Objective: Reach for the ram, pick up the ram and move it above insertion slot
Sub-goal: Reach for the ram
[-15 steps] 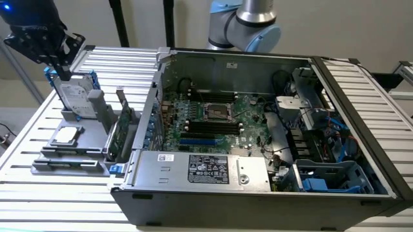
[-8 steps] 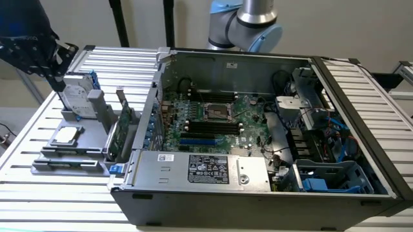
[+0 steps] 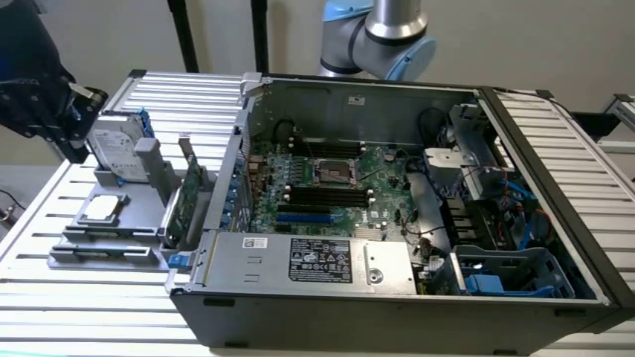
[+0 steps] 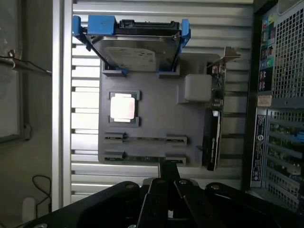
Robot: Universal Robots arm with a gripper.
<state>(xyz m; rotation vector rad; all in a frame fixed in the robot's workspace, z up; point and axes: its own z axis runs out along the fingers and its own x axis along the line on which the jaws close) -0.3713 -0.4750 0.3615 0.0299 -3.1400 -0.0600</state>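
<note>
The ram (image 4: pixel 142 159) shows as a thin green edge lying in the outer slot of the grey holder (image 4: pixel 156 118). I cannot make it out in the exterior view. My gripper (image 4: pixel 167 166) hovers high above the holder, fingers pressed together and holding nothing. In the exterior view the dark gripper (image 3: pixel 71 145) hangs at the far left, above the holder (image 3: pixel 109 230) and beside the hard drive (image 3: pixel 117 152). The black memory slots (image 3: pixel 317 195) lie on the motherboard inside the open case (image 3: pixel 397 297), far from the gripper.
The holder also carries a hard drive in a blue bracket (image 4: pixel 135 45), a square processor (image 4: pixel 124 105) and a green expansion card standing on edge (image 4: pixel 213 118). The computer case wall (image 4: pixel 278 95) stands close beside the holder. A slatted metal table (image 3: pixel 59 297) is underneath.
</note>
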